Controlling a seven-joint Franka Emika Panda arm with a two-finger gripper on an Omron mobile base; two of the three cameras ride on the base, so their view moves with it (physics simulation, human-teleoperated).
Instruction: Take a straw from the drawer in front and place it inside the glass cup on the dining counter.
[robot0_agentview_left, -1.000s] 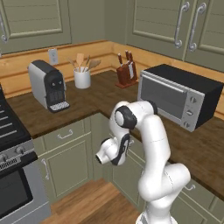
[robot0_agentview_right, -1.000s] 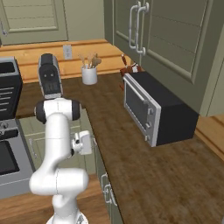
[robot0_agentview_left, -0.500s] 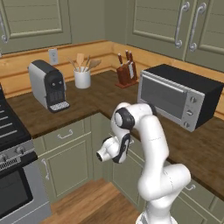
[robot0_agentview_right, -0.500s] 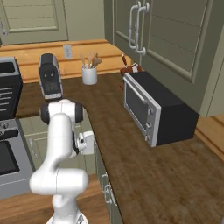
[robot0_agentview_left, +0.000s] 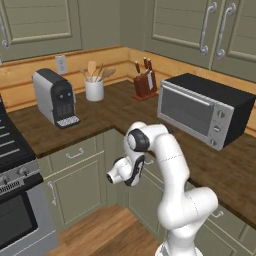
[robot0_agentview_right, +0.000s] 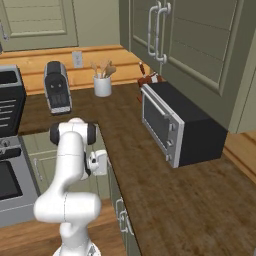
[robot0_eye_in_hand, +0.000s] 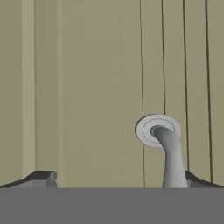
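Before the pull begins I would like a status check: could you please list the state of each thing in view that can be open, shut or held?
pincer: open, holding nothing
drawer: shut, its front close before the pincer
drawer handle: not gripped, near one fingertip
toaster oven: door shut
wall cupboards: doors shut
stove oven: door shut
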